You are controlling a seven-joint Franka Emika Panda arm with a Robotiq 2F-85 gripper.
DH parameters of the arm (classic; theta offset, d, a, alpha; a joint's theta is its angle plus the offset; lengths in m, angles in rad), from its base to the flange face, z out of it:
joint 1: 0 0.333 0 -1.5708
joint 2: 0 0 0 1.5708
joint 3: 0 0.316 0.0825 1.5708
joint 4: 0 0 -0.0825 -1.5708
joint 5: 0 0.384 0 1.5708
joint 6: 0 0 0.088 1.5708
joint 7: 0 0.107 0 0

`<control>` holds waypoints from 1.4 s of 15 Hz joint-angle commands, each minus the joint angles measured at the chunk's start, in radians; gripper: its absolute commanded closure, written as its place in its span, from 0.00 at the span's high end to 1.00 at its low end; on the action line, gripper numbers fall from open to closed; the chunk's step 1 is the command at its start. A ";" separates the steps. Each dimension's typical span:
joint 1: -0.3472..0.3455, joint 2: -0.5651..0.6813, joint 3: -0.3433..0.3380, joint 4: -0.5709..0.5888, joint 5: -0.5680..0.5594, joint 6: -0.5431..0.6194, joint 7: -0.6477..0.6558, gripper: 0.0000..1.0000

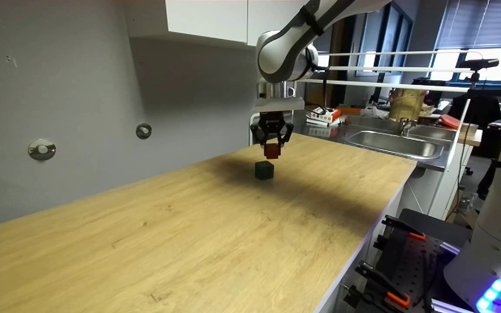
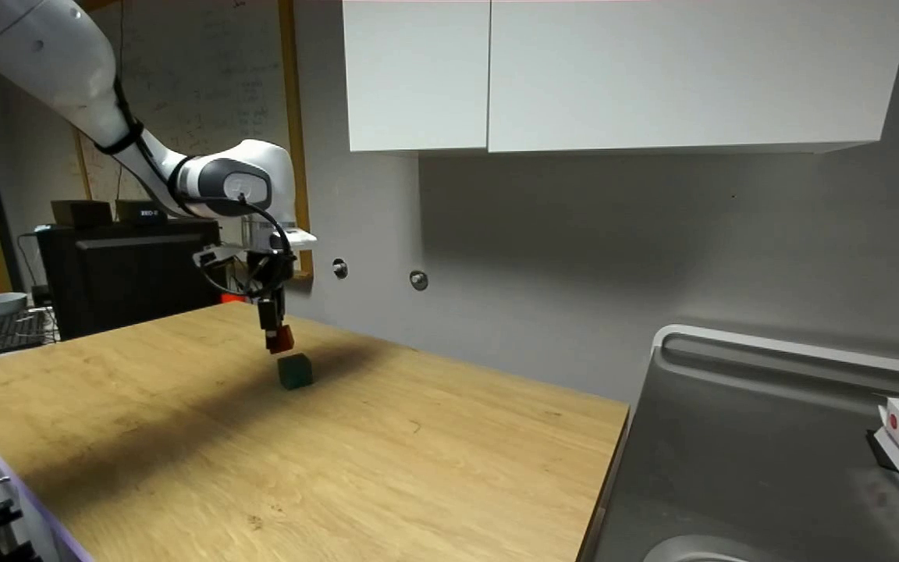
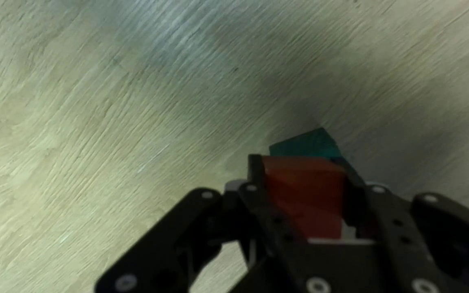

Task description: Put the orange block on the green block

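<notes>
The orange block (image 1: 271, 151) is held between the fingertips of my gripper (image 1: 272, 147), which is shut on it. In both exterior views it hangs a little above the green block (image 1: 264, 170) and somewhat off to one side, with a small gap between them. The green block (image 2: 295, 371) rests on the wooden table. The orange block (image 2: 284, 339) looks slightly tilted there beside the finger. In the wrist view the orange block (image 3: 304, 195) fills the space between the fingers and hides most of the green block (image 3: 305, 143), whose far part shows beyond it.
The wooden table (image 1: 181, 243) runs along a grey wall (image 1: 72, 108) with white cabinets (image 1: 207, 19) above. A metal sink (image 1: 394, 143) and a small box (image 1: 323, 114) stand beyond the table's end. A black monitor (image 2: 137, 273) stands behind the table.
</notes>
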 commanded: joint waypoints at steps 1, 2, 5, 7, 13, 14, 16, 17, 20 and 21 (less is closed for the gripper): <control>-0.005 0.037 0.016 0.067 0.000 -0.054 -0.025 0.18; -0.008 0.048 0.017 0.080 0.005 -0.059 -0.034 0.18; -0.011 0.076 0.016 0.111 0.014 -0.070 -0.057 0.18; -0.013 0.097 0.017 0.133 0.020 -0.079 -0.074 0.18; -0.014 0.161 0.015 0.192 0.044 -0.111 -0.120 0.18; -0.014 0.168 0.015 0.198 0.045 -0.116 -0.124 0.68; -0.013 0.183 0.013 0.211 0.044 -0.126 -0.127 0.73; -0.013 0.186 0.013 0.215 0.045 -0.130 -0.130 0.81; -0.014 0.194 0.012 0.223 0.045 -0.133 -0.140 0.99; -0.014 0.193 0.013 0.222 0.042 -0.134 -0.151 1.00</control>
